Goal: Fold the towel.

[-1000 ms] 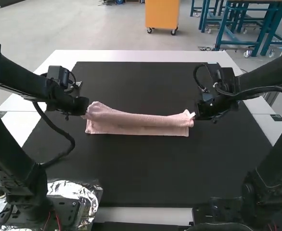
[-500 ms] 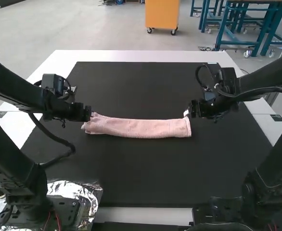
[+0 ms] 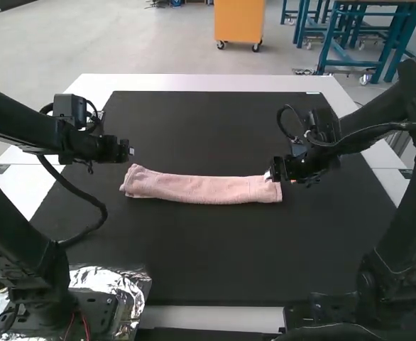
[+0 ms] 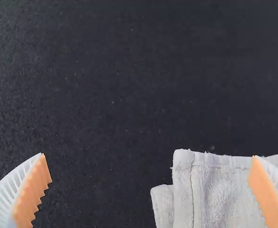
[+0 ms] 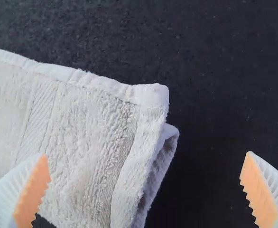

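The pink terry towel (image 3: 202, 189) lies as a long folded strip running from nine to three o'clock on the black mat (image 3: 215, 263). The left gripper (image 3: 130, 150) stands wide by its ten o'clock corner; the right gripper (image 3: 270, 175), also wide, is at the three o'clock end. The lengthwise fold looks laid; next, probably, one short end wants pinching through every layer and carrying across to the other.

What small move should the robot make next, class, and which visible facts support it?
Probably ease the right gripper down and close it on the right end of the towel, to begin a crosswise fold: the towel lies as a long, narrow strip, and that gripper is open at that end.
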